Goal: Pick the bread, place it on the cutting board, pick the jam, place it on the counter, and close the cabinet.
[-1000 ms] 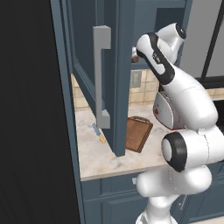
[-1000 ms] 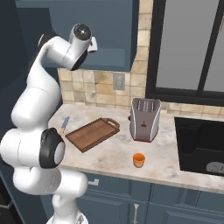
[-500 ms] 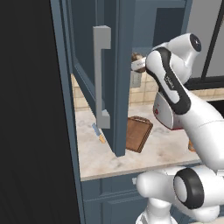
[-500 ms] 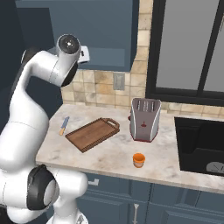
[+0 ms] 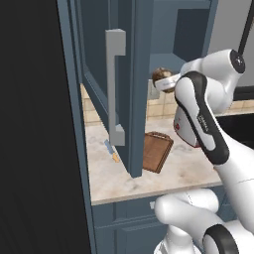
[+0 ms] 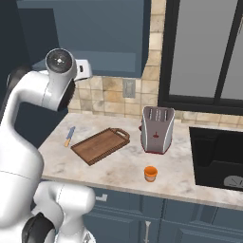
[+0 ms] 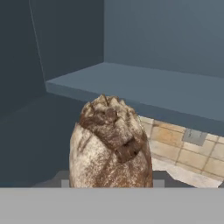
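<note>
The bread (image 7: 111, 144), a brown crusty lump, sits right in front of the hand camera, hiding the fingertips. Behind it lies the cabinet (image 7: 144, 87) shelf. In the left base view my gripper (image 5: 165, 82) is shut on the bread (image 5: 159, 74), just outside the open cabinet (image 5: 94, 74) door, high above the counter (image 5: 183, 171). The cutting board (image 6: 99, 145) lies bare on the counter (image 6: 123, 166), below and to the right of the hand. The jam (image 6: 151, 173), a small orange jar, stands near the counter's front edge.
A silver toaster (image 6: 156, 129) stands right of the board. A small knife (image 6: 70, 136) lies at the board's left. A dark sink (image 6: 218, 156) is at the far right. The open door with its long bar handle (image 5: 115, 87) juts out left of the arm.
The hand has drawn back and down from the cabinet shelf with the bread in it. The arm's elbow has swung round. Board, jar and toaster stay put.
</note>
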Robot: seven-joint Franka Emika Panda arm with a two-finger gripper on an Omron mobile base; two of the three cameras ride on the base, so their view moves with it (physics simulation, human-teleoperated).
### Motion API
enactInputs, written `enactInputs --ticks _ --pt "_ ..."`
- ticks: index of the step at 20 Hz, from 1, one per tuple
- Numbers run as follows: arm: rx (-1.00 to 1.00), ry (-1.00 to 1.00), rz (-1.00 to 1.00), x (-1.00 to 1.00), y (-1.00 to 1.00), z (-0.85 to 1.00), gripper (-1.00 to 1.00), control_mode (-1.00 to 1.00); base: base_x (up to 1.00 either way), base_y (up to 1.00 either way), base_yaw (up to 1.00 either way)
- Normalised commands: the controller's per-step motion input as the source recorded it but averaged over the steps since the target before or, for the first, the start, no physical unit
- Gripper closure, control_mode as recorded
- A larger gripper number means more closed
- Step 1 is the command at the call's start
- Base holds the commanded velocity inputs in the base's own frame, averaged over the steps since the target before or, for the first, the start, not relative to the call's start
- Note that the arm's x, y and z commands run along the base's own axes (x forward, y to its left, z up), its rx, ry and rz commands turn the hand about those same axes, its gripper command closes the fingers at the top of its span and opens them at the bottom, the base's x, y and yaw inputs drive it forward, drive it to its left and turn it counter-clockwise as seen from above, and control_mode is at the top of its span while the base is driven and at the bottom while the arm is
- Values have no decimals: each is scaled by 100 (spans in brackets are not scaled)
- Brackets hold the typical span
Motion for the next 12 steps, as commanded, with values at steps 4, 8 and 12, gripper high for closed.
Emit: enactInputs --ticks 4,8,12 --pt "0 3 -8 -18 -10 0 100 -100 0 0 0" --pt "0 5 -7 -2 -9 -1 100 -100 0 0 0" --pt "0 7 -5 -1 -9 -6 100 -100 0 0 0"
